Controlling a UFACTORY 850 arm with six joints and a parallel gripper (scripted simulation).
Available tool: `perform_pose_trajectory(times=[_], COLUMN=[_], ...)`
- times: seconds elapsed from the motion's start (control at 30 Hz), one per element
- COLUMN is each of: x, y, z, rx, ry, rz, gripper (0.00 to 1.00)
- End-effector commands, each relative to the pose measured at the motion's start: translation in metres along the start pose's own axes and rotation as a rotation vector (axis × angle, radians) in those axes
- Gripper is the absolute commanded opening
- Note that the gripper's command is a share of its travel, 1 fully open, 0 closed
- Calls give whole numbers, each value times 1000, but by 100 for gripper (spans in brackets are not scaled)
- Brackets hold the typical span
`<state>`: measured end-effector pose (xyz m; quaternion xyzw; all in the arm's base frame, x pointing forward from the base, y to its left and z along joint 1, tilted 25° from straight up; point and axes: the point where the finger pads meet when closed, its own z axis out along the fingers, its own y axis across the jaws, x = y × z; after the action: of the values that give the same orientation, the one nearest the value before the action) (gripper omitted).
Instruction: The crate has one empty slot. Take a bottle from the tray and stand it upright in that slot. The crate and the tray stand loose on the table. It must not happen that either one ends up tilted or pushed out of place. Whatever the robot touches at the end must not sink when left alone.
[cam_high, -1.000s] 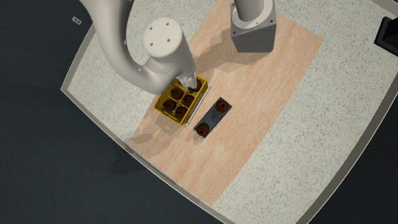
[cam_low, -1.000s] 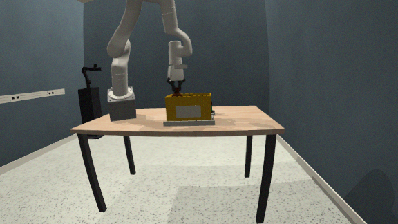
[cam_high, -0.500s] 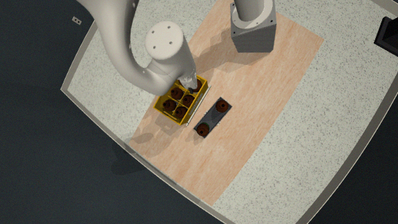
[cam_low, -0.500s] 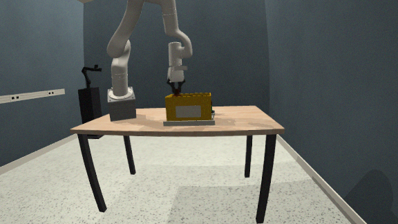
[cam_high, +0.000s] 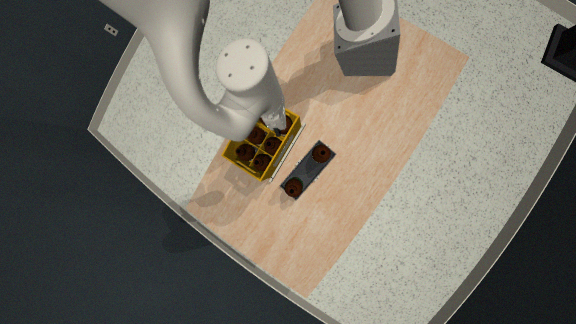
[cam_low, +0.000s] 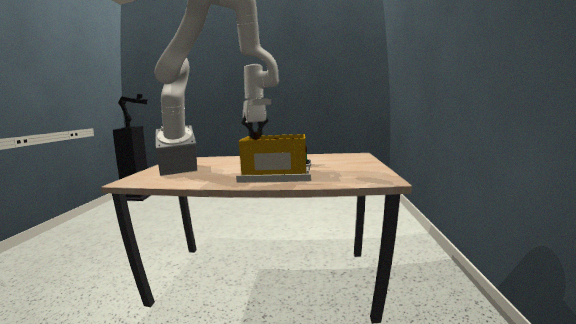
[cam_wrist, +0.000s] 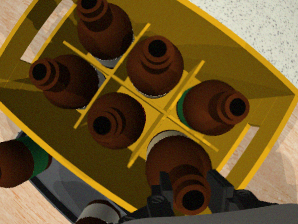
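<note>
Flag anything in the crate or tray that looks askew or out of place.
Nothing stands out. The crate holds five upright bottles, and the end effector grips a sixth bottle upright in the last slot. Two bottles stand at the tray's ends.

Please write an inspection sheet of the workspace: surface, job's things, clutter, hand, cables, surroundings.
Surface: wooden table, four dark legs.
Job's things: yellow crate with five free bottles plus a sixth bottle in the last slot; tray holds two bottles.
Clutter: nothing seen.
Hand: hand shut on the sixth bottle's neck, above the crate corner.
Cables: nothing seen.
Surroundings: grey arm base on the table, dark stand behind, speckled floor.
</note>
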<state>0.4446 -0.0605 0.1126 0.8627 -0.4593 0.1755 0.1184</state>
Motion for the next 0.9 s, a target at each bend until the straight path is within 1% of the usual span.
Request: perform_pose_trajectory(times=[0.0,0.43,0.87], x=[0,0,0], y=[-1,-1,-1], z=[3,13,16], rx=[2,2,2], ry=[1,1,1], rz=[0,0,0], gripper=[0,0,0])
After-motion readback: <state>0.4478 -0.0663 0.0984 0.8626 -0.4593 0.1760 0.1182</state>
